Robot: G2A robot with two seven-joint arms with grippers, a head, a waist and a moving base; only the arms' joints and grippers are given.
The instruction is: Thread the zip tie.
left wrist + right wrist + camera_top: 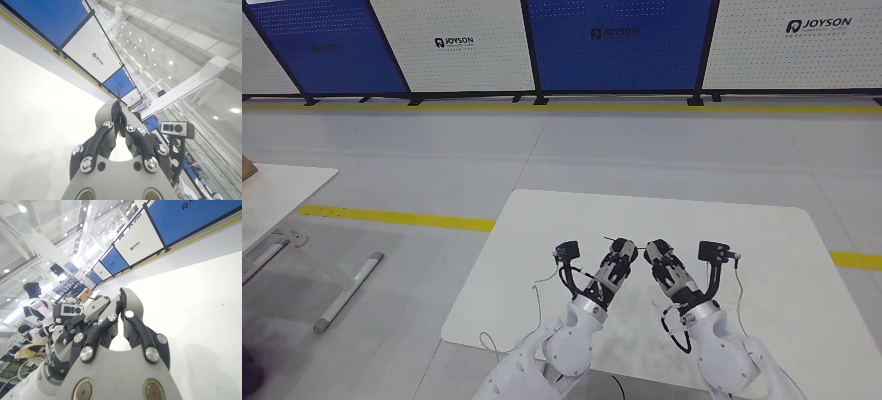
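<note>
Checking remotely, I judge threading unfinished: left pincer (119, 108) clamped on the zip tie (118, 93), right pincer (119, 300) closed just beside it, contents indeterminate, both lower centre in the top view.

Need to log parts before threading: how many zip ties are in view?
1. A thin black zip tie sticks out from the left gripper, shut on it above the white table. Another could be hidden inside the shut right gripper.

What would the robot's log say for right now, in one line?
left gripper: shut on zip tie, end poking out | right gripper: shut, close beside | both over white table
</note>
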